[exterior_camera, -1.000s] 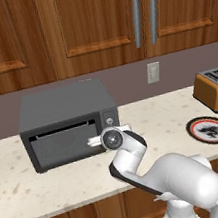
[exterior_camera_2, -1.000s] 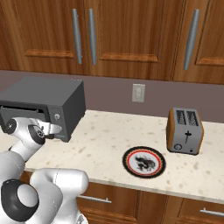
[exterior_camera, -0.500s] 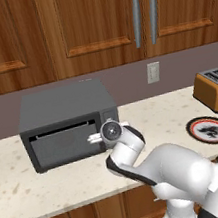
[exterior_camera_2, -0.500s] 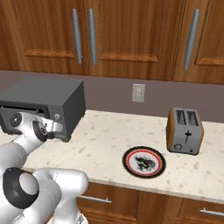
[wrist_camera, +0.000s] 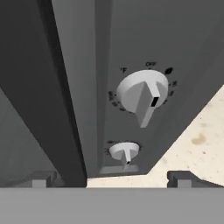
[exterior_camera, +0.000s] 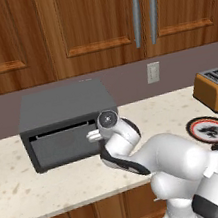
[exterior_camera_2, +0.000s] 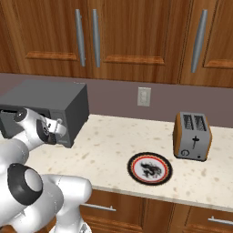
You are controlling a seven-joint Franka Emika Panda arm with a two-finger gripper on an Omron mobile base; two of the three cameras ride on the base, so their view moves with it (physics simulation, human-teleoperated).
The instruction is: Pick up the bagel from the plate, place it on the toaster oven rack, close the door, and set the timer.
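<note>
With its jaws spread wide and empty, the tool (wrist_camera: 109,178) faces the dark grey boxy toaster oven (exterior_camera: 65,123), whose small lower knob (wrist_camera: 124,152) at six o'clock risks a glancing, slipping grip.

A home kitchen: wooden wall cabinets (exterior_camera: 91,23) with long metal handles hang at twelve o'clock over a speckled stone countertop (exterior_camera_2: 113,145). On it stand a dark grey toaster oven (exterior_camera: 65,121) at nine o'clock and an orange slot toaster (exterior_camera_2: 192,135) at three; a wall outlet (exterior_camera_2: 144,96) sits between.
</note>
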